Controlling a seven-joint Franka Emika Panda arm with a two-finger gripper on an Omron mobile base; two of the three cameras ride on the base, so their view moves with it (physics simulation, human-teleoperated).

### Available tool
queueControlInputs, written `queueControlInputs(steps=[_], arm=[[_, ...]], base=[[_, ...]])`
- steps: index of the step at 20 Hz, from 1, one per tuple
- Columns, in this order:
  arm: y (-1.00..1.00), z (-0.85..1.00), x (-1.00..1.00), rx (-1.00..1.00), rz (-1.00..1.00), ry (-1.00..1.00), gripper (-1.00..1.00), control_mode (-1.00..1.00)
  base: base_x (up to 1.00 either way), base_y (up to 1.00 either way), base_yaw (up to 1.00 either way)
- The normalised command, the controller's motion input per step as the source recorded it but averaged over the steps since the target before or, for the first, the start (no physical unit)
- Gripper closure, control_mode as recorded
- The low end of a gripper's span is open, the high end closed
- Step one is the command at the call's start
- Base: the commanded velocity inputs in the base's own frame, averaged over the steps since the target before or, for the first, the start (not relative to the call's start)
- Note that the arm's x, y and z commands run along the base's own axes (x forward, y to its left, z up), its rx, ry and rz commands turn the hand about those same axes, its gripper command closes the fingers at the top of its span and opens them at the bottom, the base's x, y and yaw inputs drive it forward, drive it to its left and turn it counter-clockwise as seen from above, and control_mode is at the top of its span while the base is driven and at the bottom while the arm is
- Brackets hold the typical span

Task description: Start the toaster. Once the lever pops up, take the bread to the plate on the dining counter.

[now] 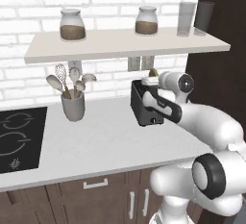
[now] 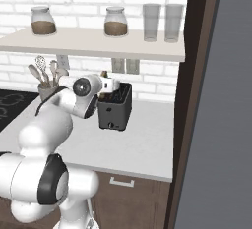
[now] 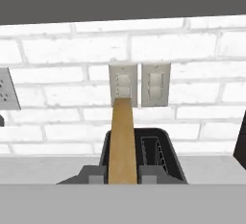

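The black toaster [image 1: 144, 108] stands on the wall counter under the shelf, also visible as toaster [image 2: 115, 109] and toaster [image 3: 161, 151]. In the hand view my gripper [image 3: 122, 175] is shut on the bread [image 3: 121, 139], a golden-brown slice seen edge-on between the fingers [image 3: 96, 175]. The slice rises in front of the toaster's left slot. From the base, the bread [image 1: 153, 72] pokes up above the toaster's top at my hand, with bread [image 2: 104, 73] beside my wrist. Whether its lower end is clear of the slot I cannot tell. The plate and the dining counter are out of view.
A grey utensil cup [image 1: 73, 105] stands left of the toaster, and a black cooktop [image 1: 19, 136] lies at the far left. The shelf [image 1: 120, 45] with jars and glasses hangs close overhead. Wall outlets [image 3: 139, 84] sit behind the toaster. A tall dark cabinet [image 2: 197, 100] closes the right side.
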Motion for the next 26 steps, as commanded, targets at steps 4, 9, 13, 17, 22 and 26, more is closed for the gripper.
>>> queueControlInputs(steps=[4, 9, 13, 17, 22, 26], arm=[[0.09, 0.53, -0.69, 0.00, 0.00, 0.00, 1.00, -1.00], [0.00, 0.79, -0.66, 0.00, -0.04, 0.12, 1.00, -1.00], [0.06, 0.59, -0.91, 0.00, -0.06, 0.28, 1.00, -1.00], [0.00, 0.26, -1.00, 0.00, -0.04, 0.25, 1.00, -1.00], [0.05, 0.01, -1.00, 0.00, -0.03, 0.16, 1.00, -1.00], [0.00, 0.00, -1.00, 0.00, 0.00, 0.14, 1.00, -1.00]], base=[[0.00, 0.00, 0.00], [0.00, 0.00, 0.00], [0.00, 0.00, 0.00], [0.00, 0.00, 0.00], [0.00, 0.00, 0.00], [0.00, 0.00, 0.00]])
